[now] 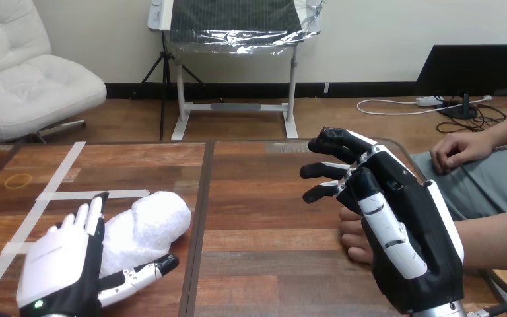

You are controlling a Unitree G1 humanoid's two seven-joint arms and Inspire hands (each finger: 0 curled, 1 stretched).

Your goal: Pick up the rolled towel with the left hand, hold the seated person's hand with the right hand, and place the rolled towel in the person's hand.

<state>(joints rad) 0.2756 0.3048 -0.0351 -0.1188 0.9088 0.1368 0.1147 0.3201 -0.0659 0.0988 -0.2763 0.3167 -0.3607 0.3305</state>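
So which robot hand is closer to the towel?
Left. The left hand is right beside the towel; the right hand is far across the table, over the person's hand.

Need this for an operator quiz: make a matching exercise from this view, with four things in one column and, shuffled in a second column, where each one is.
Things
1. rolled towel
2. left hand
3. right hand
4. rubber band

Places
A. alone near the far left of the table
B. over the person's hand at the table's right side
C. lying on the table, left of its centre seam
D. beside the rolled towel at its left, fingers straight

Pairs: 1-C, 2-D, 3-B, 4-A
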